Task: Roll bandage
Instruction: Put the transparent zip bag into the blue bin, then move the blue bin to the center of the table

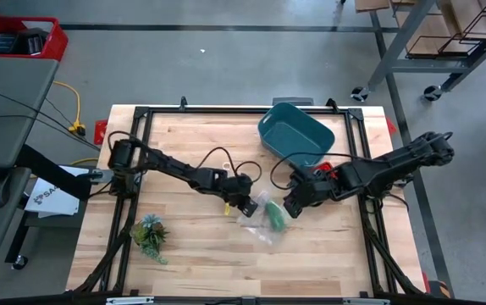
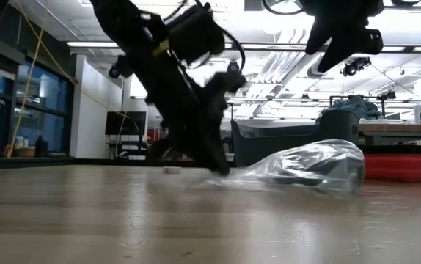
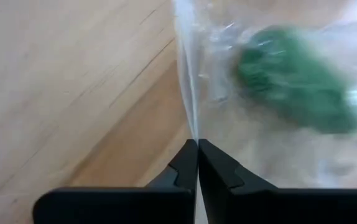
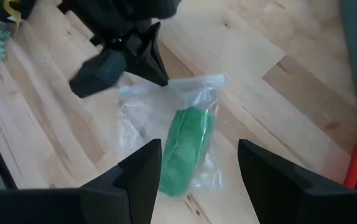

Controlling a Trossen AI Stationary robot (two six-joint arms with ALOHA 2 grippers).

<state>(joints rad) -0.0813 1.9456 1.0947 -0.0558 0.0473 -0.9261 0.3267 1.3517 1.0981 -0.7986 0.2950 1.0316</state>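
Left pincer [image 3: 197, 163] is being held clenched on the edge of a clear plastic bag [image 1: 264, 222], its fingertips pressed together with the film caught between them, low on the wooden bench [image 1: 201, 263]. Inside the bag, the bandage [image 4: 186, 149] is being kept as a green roll, lying near the bench's middle. Right pincer [image 4: 198, 163] is being held released above the bag, fingers spread apart, clear of it. A teal bin [image 1: 295, 134] and a small plant [image 1: 151, 235] are being left aside.
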